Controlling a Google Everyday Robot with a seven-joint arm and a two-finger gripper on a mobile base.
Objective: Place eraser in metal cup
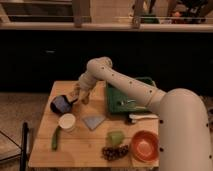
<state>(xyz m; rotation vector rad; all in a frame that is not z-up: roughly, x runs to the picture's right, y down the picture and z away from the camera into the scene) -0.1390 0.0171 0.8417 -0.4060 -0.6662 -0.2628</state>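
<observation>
My gripper is at the end of the white arm, low over the left back part of the wooden table, right beside the metal cup. The dark eraser shows at the gripper's fingers; I cannot tell whether the gripper holds it. The metal cup is visible just left of the gripper.
A round white cup and a grey-blue triangular cloth lie in front of the gripper. A green tray is on the right, with a long green vegetable, a light green piece, grapes and an orange bowl near the front.
</observation>
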